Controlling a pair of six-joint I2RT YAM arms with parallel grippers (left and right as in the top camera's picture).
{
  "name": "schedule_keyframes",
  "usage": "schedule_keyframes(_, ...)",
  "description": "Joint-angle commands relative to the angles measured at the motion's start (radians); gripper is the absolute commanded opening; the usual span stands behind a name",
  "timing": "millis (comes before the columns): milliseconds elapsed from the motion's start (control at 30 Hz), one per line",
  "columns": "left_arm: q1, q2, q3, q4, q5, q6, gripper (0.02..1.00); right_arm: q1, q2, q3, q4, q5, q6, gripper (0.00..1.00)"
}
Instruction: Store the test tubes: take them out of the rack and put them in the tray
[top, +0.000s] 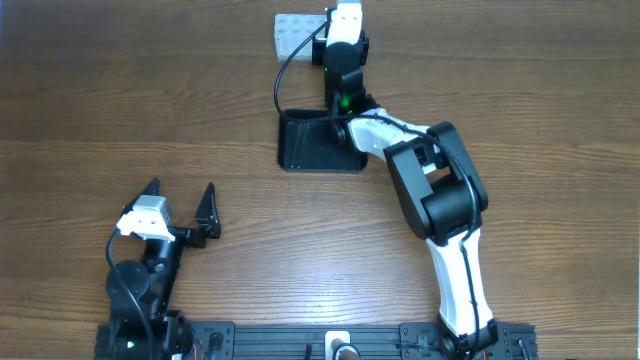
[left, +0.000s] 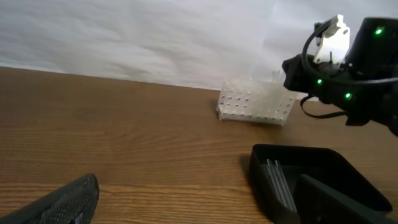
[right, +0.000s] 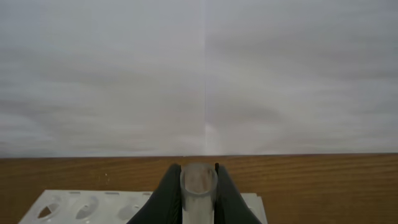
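Note:
A white test tube rack (top: 297, 34) stands at the table's far edge; the left wrist view shows it as a perforated block (left: 256, 101). My right gripper (right: 199, 186) is above the rack (right: 81, 206), shut on a clear test tube (right: 198, 183) held upright between its fingers. The black tray (top: 318, 141) lies nearer, with clear tubes (left: 278, 180) lying inside it. My left gripper (top: 182, 200) rests open near the front left, far from both, with nothing between its fingers.
The right arm (top: 437, 190) stretches over the tray's right side toward the rack. A white wall (right: 199, 74) rises behind the table's far edge. Bare wooden tabletop (top: 120, 90) spreads to the left of the tray and rack.

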Motion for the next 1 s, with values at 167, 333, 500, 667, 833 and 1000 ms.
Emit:
schedule_keyframes(167,0.005,-0.006,-0.004,-0.002,0.01,-0.006,0.998,0.005,-0.097,0.023,-0.063,-0.008,-0.005,0.012)
schedule_keyframes(333,0.005,-0.006,-0.004,-0.002,0.01,-0.006,1.0,0.006,-0.125,0.023,-0.082,-0.008,-0.005,0.012)
schedule_keyframes(500,0.005,-0.006,-0.004,-0.002,0.01,-0.006,1.0,0.008,-0.153,0.023,-0.132,-0.007,-0.005,0.009)
schedule_keyframes(667,0.005,-0.006,-0.004,-0.002,0.009,-0.006,1.0,0.01,-0.179,0.023,-0.135,-0.004,-0.005,0.009)
schedule_keyframes(833,0.005,-0.006,-0.004,-0.002,0.01,-0.006,0.998,0.018,-0.208,0.023,-0.135,-0.004,-0.005,0.012)
schedule_keyframes(1000,0.005,-0.006,-0.004,-0.002,0.009,-0.006,1.0,0.027,-0.237,0.023,-0.15,0.0,-0.005,0.012)
